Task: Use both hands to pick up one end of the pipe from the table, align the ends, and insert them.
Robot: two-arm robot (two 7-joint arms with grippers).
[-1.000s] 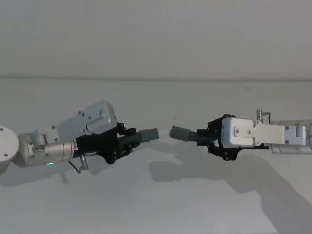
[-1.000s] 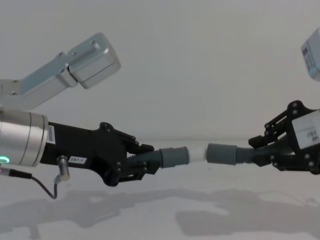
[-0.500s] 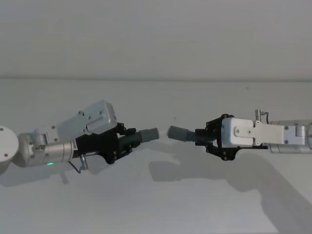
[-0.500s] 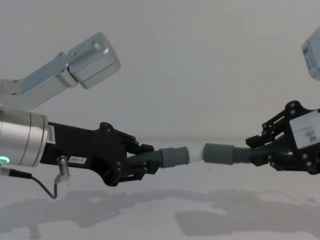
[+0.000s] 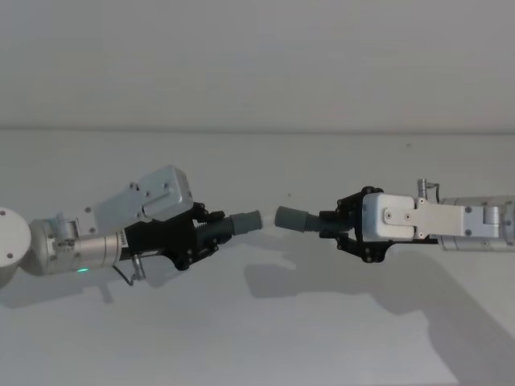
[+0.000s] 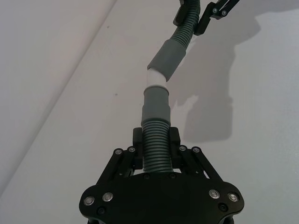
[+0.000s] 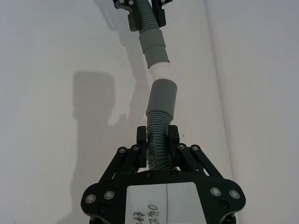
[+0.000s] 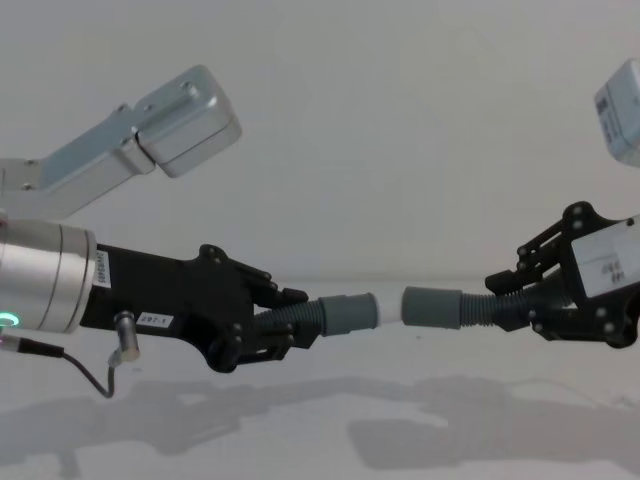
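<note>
Nearest the robot, the left black plastic gripper on its silver cylindrical wrist with the green ring light is clamped on the ribbed body of the left dark-grey corrugated hose piece, held in the air above the plain matte white table. Its smooth grey cuff carries the small white plug tip, pointing toward the other arm. From the left wrist view, the fingers pinch the ribs just behind the cuff, and the plug sits right at the mouth of the opposing cuff, slightly out of line; whether it has entered I cannot tell. Across, the right black plastic gripper is closed on the second dark-grey corrugated hose piece, its plain grey socket cuff facing the plug. Both pieces hang over the table's middle, well clear of its edges, their shadows falling on the surface below. Farther back, the pale grey-white wall rises beyond the table's far edge.
</note>
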